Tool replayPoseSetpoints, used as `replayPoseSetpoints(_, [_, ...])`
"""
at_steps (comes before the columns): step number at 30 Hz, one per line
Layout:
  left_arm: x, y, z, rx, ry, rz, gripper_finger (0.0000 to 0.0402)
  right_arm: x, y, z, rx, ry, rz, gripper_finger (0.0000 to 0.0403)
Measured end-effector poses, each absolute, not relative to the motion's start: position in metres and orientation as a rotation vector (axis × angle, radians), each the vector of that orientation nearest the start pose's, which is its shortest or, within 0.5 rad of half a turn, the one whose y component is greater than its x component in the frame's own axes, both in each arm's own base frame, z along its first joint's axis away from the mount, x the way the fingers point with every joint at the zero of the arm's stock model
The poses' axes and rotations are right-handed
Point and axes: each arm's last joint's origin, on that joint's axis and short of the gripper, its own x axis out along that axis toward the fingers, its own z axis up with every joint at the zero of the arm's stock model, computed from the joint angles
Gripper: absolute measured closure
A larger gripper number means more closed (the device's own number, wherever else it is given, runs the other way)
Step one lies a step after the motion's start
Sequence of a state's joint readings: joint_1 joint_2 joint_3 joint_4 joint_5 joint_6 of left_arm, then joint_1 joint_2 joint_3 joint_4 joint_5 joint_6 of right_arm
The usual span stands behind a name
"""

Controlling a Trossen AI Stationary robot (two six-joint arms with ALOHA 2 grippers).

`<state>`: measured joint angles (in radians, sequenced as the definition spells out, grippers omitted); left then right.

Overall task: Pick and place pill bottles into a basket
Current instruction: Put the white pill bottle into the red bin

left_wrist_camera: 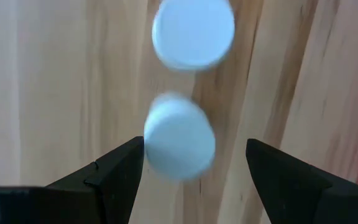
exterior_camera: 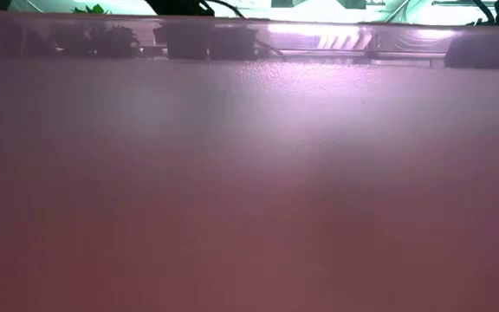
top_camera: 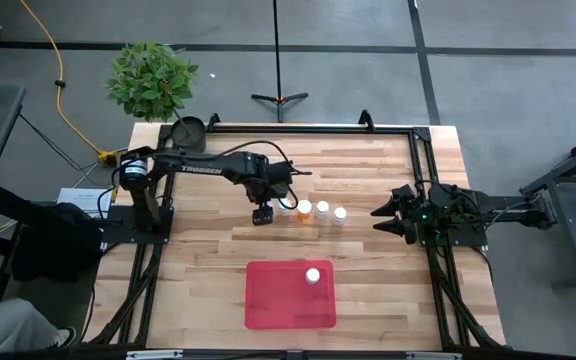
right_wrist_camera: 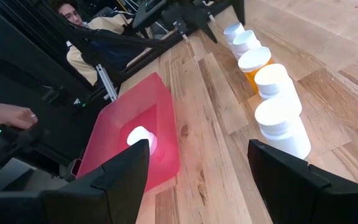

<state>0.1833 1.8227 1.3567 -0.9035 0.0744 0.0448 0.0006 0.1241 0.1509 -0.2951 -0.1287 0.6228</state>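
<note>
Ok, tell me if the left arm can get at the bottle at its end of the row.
Probably yes. The left gripper is open right over that pill bottle, whose white cap sits between the fingers with bare table around it.

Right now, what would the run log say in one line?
left gripper: open over bottle | right gripper: open, waiting | basket: one bottle inside

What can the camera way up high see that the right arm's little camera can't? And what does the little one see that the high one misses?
Only the high view shows the leafy plant and the right gripper parked at the table's right edge. Only the right wrist view shows a person's hand beside the table. Both show the red basket with one pill bottle inside and the row of bottles.
</note>
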Motion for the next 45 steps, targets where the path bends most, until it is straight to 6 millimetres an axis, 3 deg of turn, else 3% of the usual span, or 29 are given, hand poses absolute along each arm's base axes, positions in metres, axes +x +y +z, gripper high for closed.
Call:
replayPoseSetpoints(33, [0.349, 0.064, 0.204, -0.159, 1.347, 0.045, 0.0085, 0.094, 0.004, 0.176, 0.637, 0.314, 0.038, 0.0139])
replayPoseSetpoints(45, [0.354, 0.064, 0.184, -0.195, 1.404, 0.032, 0.0085, 0.094, 0.004, 0.176, 0.638, 0.315, 0.039, 0.0139])
